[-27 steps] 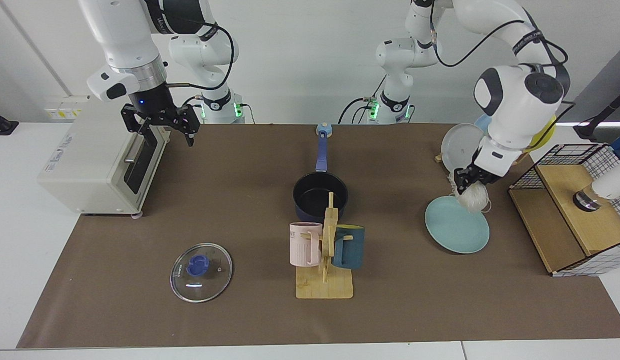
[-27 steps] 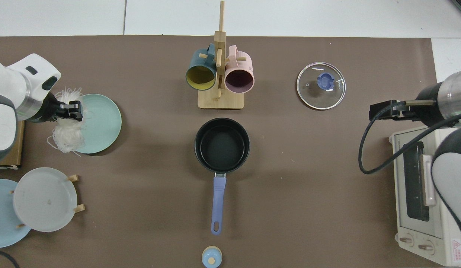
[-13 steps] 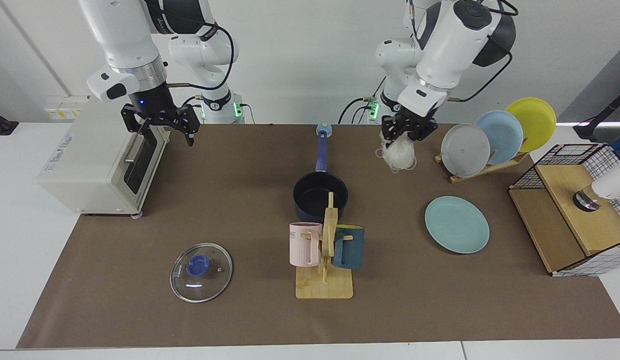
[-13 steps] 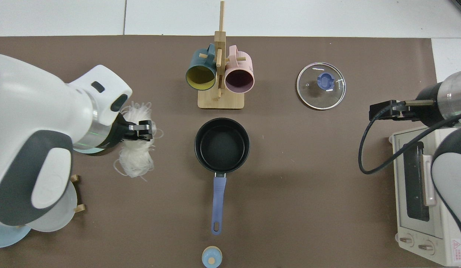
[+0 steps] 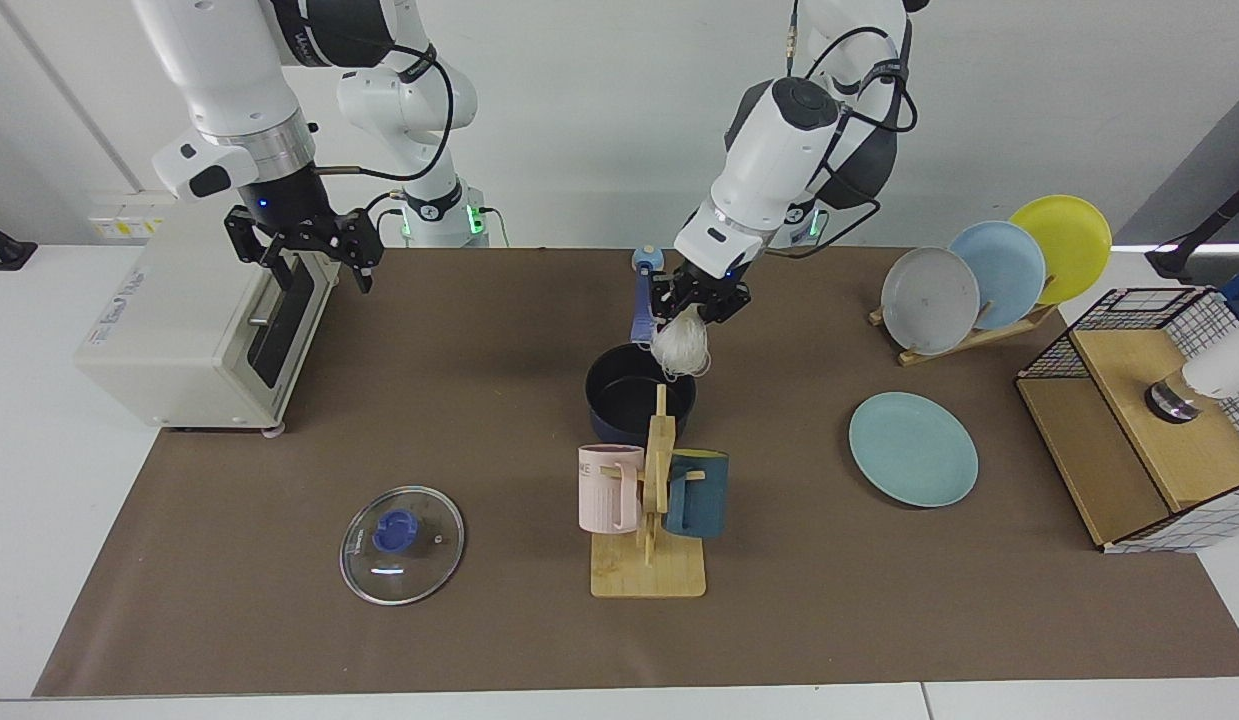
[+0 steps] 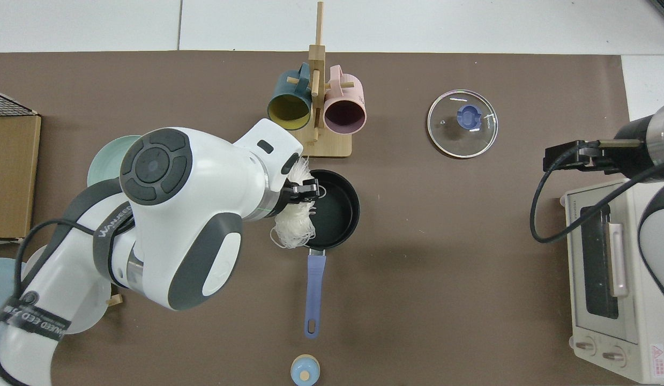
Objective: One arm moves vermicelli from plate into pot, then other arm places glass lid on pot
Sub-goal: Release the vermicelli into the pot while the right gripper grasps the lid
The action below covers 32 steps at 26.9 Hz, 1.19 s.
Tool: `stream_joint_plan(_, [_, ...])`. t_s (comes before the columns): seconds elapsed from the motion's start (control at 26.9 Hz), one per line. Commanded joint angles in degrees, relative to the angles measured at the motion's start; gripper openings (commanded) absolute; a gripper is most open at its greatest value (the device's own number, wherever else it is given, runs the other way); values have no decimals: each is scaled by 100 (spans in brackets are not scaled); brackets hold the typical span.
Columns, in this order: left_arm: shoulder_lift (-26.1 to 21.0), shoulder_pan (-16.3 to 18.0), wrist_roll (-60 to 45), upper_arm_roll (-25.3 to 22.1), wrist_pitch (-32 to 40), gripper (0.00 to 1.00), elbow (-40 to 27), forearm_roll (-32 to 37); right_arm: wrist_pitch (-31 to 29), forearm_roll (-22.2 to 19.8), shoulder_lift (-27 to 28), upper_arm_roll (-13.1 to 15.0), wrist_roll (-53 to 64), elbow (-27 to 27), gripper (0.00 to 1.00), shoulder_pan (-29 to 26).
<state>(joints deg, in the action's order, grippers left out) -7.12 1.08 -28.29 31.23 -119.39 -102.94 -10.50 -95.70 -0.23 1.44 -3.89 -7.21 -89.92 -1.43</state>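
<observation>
The first half of the job looks nearly done but not finished: the left gripper (image 5: 701, 302) is clamped shut on the vermicelli (image 5: 678, 349), and the bundle hangs in the air at the edge of the pot (image 5: 639, 400), over the rim on the plate side as the top view shows it, with some threads trailing outside the rim rather than over the black inside. Nothing has gone into the pot yet, so the drop is left to do, and I would judge the bundle needs to come a little further over the middle first. The plate (image 5: 913, 448) lies bare, well off to the side. The lid (image 5: 402, 543) lies flat on the mat, near the front edge and untouched, so the whole second half is left. The right gripper (image 5: 301, 250) waits up by the toaster oven (image 5: 194, 320), fingers spread open and empty. Compared with a second ago the change is large: then the left gripper was just lifting the noodles off the plate, half a second ago it was halfway across, beside the plate rack (image 5: 979, 300), and now it has reached the pot. The right arm has shifted only slightly, and the lid, pot and mug stand (image 5: 649, 530) have not moved.
</observation>
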Motion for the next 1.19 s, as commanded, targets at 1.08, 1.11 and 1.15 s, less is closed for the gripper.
stream_joint_plan(1.08, [-1212,-328,-475,199,-1903,0,-876,567,-1284,-505,4057,-42,141,2866,100,231])
stream_joint_plan(1.11, [-1212,-328,-493,199,-1973,0,-912,567,-1354,-505,4110,-50,141,2875,100,231])
stream_joint_plan(1.15, [-1221,-328,-519,199,-2017,0,-921,567,-1407,-505,4154,-51,149,2875,100,231])
